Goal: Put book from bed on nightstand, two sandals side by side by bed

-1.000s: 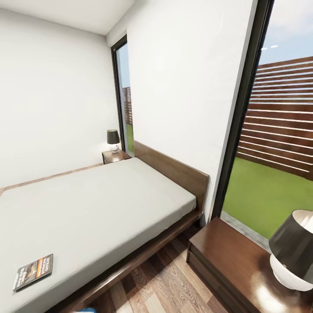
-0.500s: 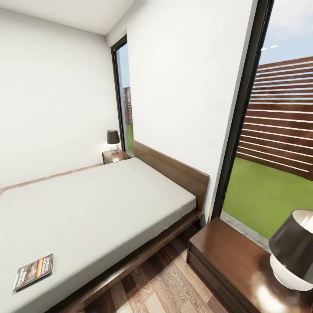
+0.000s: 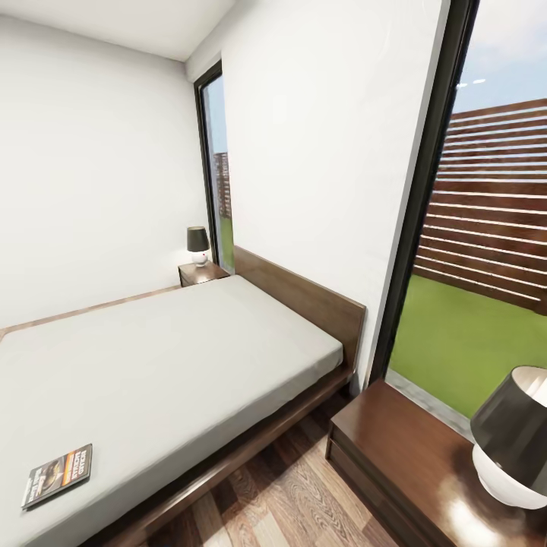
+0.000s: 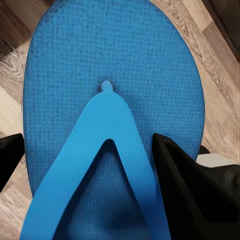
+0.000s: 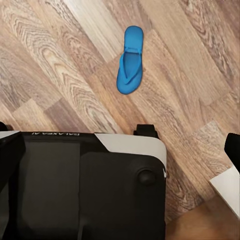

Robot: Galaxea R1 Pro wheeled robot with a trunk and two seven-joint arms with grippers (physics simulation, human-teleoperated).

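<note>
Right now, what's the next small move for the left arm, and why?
Probably lower the sandal between the left gripper fingers toward the floor, beside the other sandal, which lies there alone; the pair isn't together yet.

Cut off, hidden, too small

Left wrist view: blue sandal (image 4: 112,115) cropped at heel and toe, left pincer (image 4: 95,165) fingers (image 4: 185,190) only partly in frame, grip on the sandal impossible to judge. Right wrist view: right pincer (image 5: 120,145) tips at opposite edges, mostly cropped. Head view: bed (image 3: 163,365) foot end and near lamp (image 3: 510,437) cut off; lettering on book (image 3: 58,475) too small to read.
</note>
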